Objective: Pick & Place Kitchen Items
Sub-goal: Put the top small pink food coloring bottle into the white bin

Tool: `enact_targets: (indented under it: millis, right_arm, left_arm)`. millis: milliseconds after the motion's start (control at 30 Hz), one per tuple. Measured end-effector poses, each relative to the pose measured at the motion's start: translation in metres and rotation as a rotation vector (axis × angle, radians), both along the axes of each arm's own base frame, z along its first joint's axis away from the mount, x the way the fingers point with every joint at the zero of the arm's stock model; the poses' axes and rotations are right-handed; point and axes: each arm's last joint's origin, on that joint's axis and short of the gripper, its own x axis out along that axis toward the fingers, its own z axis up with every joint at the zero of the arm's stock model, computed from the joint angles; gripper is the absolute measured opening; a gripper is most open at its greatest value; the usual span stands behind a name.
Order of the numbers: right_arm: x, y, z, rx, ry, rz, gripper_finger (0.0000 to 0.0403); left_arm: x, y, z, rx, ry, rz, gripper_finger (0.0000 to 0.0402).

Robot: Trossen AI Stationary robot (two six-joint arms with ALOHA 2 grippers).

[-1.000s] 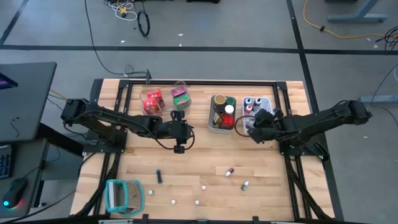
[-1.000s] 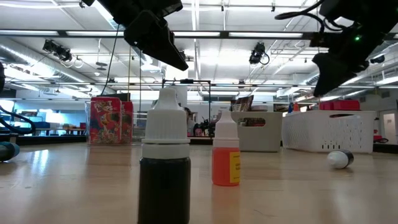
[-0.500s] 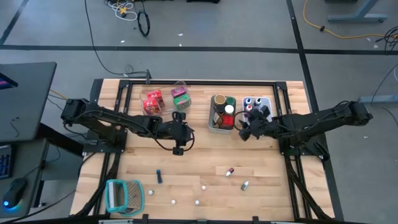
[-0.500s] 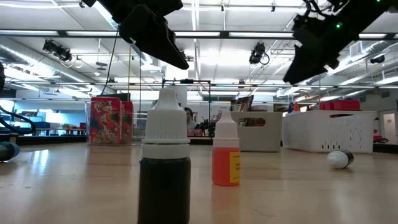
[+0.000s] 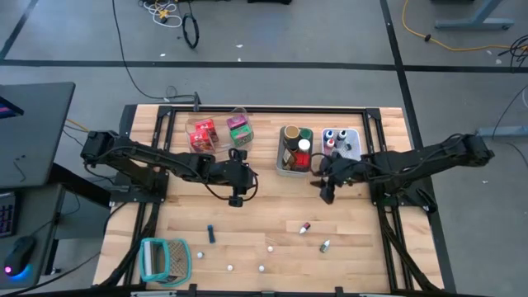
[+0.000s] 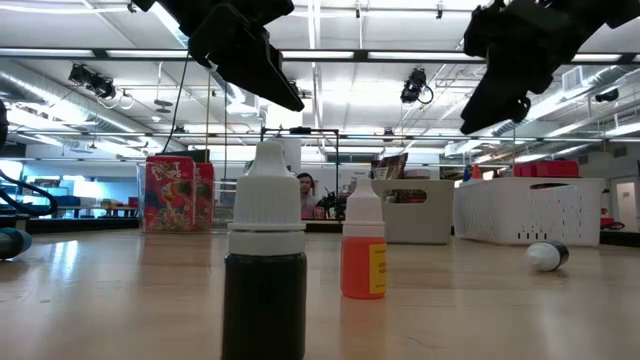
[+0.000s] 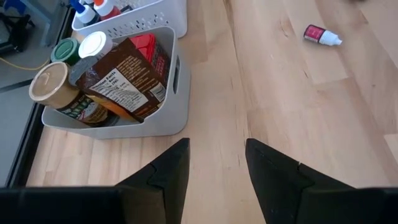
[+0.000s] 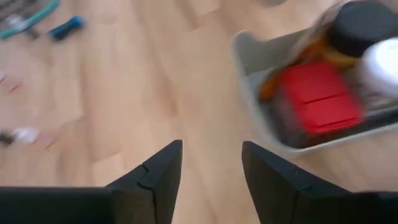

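Note:
Small bottles lie on the bare wood near the front: a blue one (image 5: 210, 234), a red one (image 5: 304, 227) and a green-white one (image 5: 325, 246), with tiny white pieces (image 5: 261, 267) around them. Red and green packets (image 5: 219, 132) stand in a clear bin. Jars and a brown packet fill the grey bin (image 5: 294, 169). Capped bottles sit in the white bin (image 5: 355, 136). My left gripper (image 5: 235, 200) (image 7: 217, 165) hangs open above the table's middle, left of the grey bin. My right gripper (image 5: 327, 196) (image 8: 211, 165) hangs open just near-right of that bin, with nothing between its fingers.
A teal-and-white ribbed holder (image 5: 165, 260) lies at the near left corner. In the low view a dark dropper bottle (image 6: 265, 270) and an orange one (image 6: 364, 255) stand close to the camera. Bare wood lies between the two grippers and the near bottles.
My right gripper has swung away from the white bin toward the table's left and near edge, and its wrist has turned so that the fingers now point down toward the near side. My left gripper has kept its place.

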Motion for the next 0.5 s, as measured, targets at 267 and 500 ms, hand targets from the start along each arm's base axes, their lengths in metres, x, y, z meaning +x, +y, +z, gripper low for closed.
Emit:
enact_targets:
  millis: [267, 500]
  right_arm:
    - [0.014, 0.008, -0.005, 0.044, -0.01, 0.236, 0.0176]
    - [0.042, 0.033, -0.017, 0.08, -0.117, 0.557, 0.0176]
  left_arm:
    - [0.0, 0.0, 0.0, 0.001, 0.0, 0.001, 0.0166]
    - [0.0, 0.0, 0.0, 0.001, 0.0, 0.001, 0.0166]
